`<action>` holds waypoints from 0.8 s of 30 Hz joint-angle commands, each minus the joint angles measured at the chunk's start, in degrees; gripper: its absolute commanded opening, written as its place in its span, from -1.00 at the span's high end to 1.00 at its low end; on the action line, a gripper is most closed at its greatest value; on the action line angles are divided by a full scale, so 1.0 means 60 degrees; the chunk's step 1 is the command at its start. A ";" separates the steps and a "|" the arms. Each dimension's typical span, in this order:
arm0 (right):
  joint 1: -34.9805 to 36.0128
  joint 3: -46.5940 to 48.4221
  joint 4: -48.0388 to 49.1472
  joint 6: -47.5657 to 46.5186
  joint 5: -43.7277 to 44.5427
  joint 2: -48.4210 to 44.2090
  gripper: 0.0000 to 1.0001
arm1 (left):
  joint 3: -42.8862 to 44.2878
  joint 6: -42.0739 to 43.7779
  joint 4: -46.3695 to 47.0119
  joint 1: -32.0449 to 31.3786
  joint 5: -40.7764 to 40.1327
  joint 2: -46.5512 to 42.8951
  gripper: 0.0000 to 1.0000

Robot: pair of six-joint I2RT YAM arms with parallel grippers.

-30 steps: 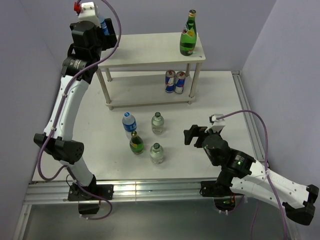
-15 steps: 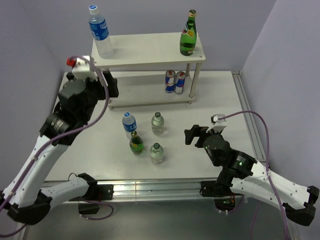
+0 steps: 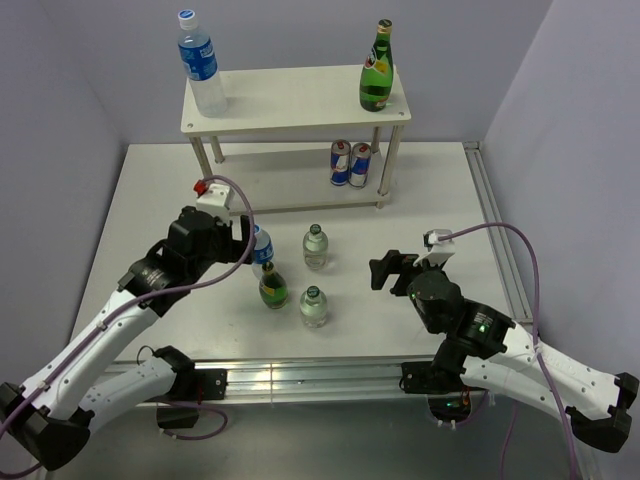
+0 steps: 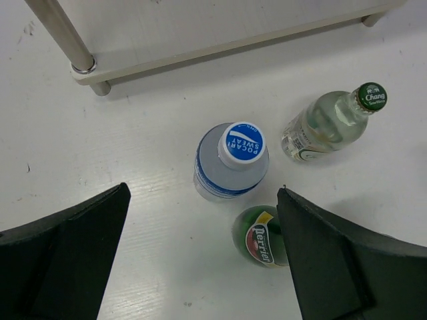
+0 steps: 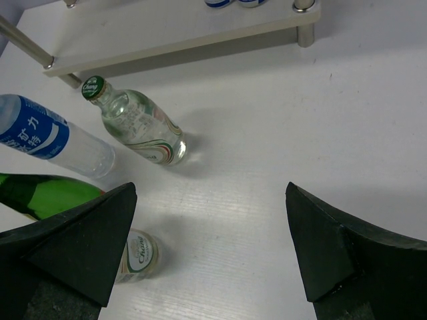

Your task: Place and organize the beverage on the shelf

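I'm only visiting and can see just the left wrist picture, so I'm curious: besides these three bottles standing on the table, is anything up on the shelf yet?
Observer: Yes. A water bottle with a blue label stands at the left end of the shelf, on its top board.
Visitor: Is it alone up there?
Observer: No. A tall green bottle stands at the right end of the same board.

The counter [image 3: 440, 200] is white with a fine grain, and the left wrist view shows a few small dark marks on it. An aluminium rail [image 3: 310, 378] runs along its near edge, and a thinner metal rail [image 3: 497, 230] along its right edge. Pale lilac walls [image 3: 290, 35] stand behind it and at both sides.
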 commanded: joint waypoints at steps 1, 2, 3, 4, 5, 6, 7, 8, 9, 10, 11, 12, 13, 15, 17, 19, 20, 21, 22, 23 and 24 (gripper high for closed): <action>0.0055 -0.0003 0.0088 0.0166 0.0340 -0.0026 -1.00 | -0.0108 -0.0447 0.0265 -0.0036 0.0314 -0.0388 -0.99; 0.0055 -0.0032 0.0102 0.0152 0.0340 -0.0070 -1.00 | -0.0211 -0.0506 0.0294 -0.0036 0.0430 -0.0475 -0.99; 0.0055 -0.0047 0.0132 0.0137 0.0340 -0.0128 -1.00 | -0.0284 -0.0608 0.0367 -0.0036 0.0533 -0.0520 -0.99; 0.0055 -0.0062 0.0132 0.0137 0.0325 -0.0144 -1.00 | -0.0401 -0.0653 0.0368 -0.0036 0.0635 -0.0549 -0.99; 0.0055 -0.0047 0.0161 0.0137 0.0311 -0.0144 -1.00 | -0.0431 -0.0668 0.0368 -0.0036 0.0723 -0.0535 -0.99; 0.0055 -0.0047 0.0147 0.0122 0.0340 -0.0129 -1.00 | -0.0431 -0.0740 0.0310 -0.0050 0.0681 -0.0477 -0.99; 0.0055 -0.0033 0.0117 0.0151 0.0340 -0.0100 -1.00 | -0.0417 -0.0770 0.0208 -0.0036 0.0579 -0.0418 -0.99; 0.0055 -0.0003 0.0088 0.0166 0.0354 -0.0071 -1.00 | -0.0417 -0.0814 0.0149 -0.0036 0.0505 -0.0273 -0.99; 0.0055 -0.0003 0.0088 0.0166 0.0369 -0.0041 -1.00 | -0.0417 -0.0887 0.0104 -0.0050 0.0403 -0.0184 -0.99; 0.0055 -0.0003 0.0088 0.0166 0.0369 -0.0056 -1.00 | -0.0475 -0.0887 0.0104 -0.0036 0.0431 -0.0111 -0.99; 0.0055 -0.0018 0.0073 0.0181 0.0355 -0.0070 -1.00 | -0.0490 -0.0887 0.0104 -0.0050 0.0475 0.0006 -0.99; 0.0055 -0.0018 0.0073 0.0166 0.0369 -0.0128 -1.00 | -0.0505 -0.0931 0.0119 -0.0065 0.0432 0.0051 -0.99; 0.0055 -0.0032 0.0073 0.0166 0.0340 -0.0158 -1.00 | -0.0534 -0.0946 0.0119 -0.0065 0.0315 0.0065 -0.99; 0.0055 -0.0062 0.0088 0.0166 0.0340 -0.0246 -1.00 | -0.0505 -0.1019 -0.0028 -0.0065 0.0095 0.0168 -0.99; 0.0055 -0.0062 0.0088 0.0152 0.0340 -0.0246 -1.00 | -0.0563 -0.1034 -0.0013 -0.0065 0.0007 0.0197 -0.99; 0.0055 -0.0062 0.0088 0.0152 0.0340 -0.0232 -1.00 | -0.0665 -0.1063 -0.0028 -0.0065 0.0035 0.0270 -0.99; 0.0055 -0.0047 0.0102 0.0152 0.0340 -0.0203 -1.00 | -0.0680 -0.1078 -0.0028 -0.0080 0.0094 0.0372 -0.99; 0.0055 -0.0047 0.0103 0.0152 0.0340 -0.0188 -1.00 | -0.0695 -0.1107 0.0001 -0.0080 0.0138 0.0417 -0.99; 0.0069 -0.0033 0.0103 0.0152 0.0340 -0.0188 -1.00 | -0.0710 -0.1093 0.0001 -0.0109 0.0153 0.0475 -0.99; 0.0055 -0.0047 0.0088 0.0152 0.0340 -0.0188 -1.00 | -0.0710 -0.1107 0.0001 -0.0124 0.0211 0.0621 -0.99; 0.0069 -0.0047 0.0088 0.0166 0.0340 -0.0217 -1.00 | -0.0695 -0.1107 0.0030 -0.0124 0.0212 0.0695 -0.99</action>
